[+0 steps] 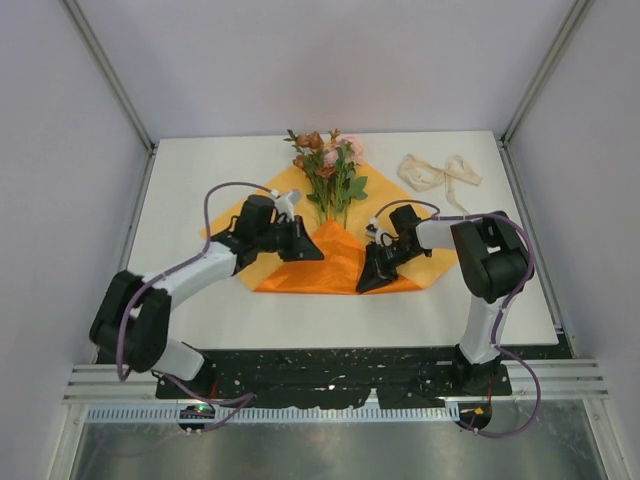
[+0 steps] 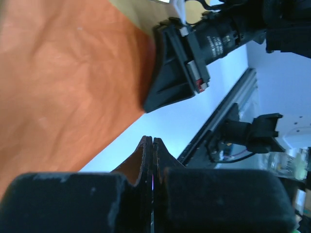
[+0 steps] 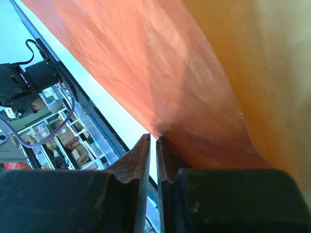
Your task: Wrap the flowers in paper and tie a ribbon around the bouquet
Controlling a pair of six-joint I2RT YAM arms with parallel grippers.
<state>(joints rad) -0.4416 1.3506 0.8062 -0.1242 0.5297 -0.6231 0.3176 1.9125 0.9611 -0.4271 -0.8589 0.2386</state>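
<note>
Flowers (image 1: 330,175) point blooms away, stems seemingly tucked under paper (image 1: 340,268).

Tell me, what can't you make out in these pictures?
- Top view: the lower stems of the flowers, hidden under the folded paper.
- Right wrist view: whether the right gripper pinches the paper edge; its own fingers hide the contact.
- Top view: how the ribbon is looped; too small.
</note>
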